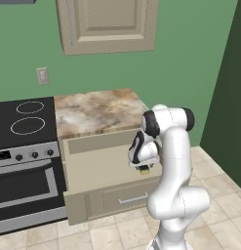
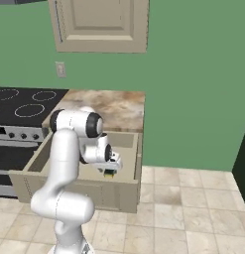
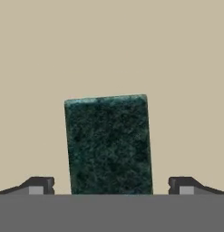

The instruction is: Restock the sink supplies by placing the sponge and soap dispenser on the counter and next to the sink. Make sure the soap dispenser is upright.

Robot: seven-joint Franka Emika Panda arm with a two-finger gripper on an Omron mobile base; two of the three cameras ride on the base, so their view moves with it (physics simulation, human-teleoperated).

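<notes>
Item: sponge (image 3: 109, 144) — dark green scouring face up in the hand view, a rectangle slightly skewed, lying flat on the plain tan floor of an open drawer (image 1: 100, 168). In the left base view a sliver of its yellow body shows just under the hand, toward the drawer's right side and its front half.

Item: hand (image 3: 111, 185) — pointed straight down into the drawer, directly above the sponge. The two dark fingertips (image 3: 41, 185) stand wide apart, one on each side of the sponge, with tan drawer floor visible between each tip and the sponge's edges. Nothing is clamped. Whether the tips have reached the sponge's level cannot be told.

Item: drawer — pulled well out from the tan cabinet below the counter, with a pale front panel and a silver bar handle (image 1: 133, 199). Its walls frame a shallow tan tray; apart from the sponge, no other contents can be made out.

Item: counter (image 1: 97, 111) — beige-brown marbled slab, directly behind and above the open drawer, bare on its visible surface.

Item: stove (image 1: 24, 122) — black glass top with white ring markings, touching the counter's left edge; a row of knobs and the oven door sit below.

Item: wall cabinet (image 1: 108, 24) — tan panelled door on the green wall above the counter.

Item: wall outlet (image 1: 42, 75) — pale plate on the green wall, above the stove.

Item: floor (image 2: 193, 208) — beige tile.
</notes>
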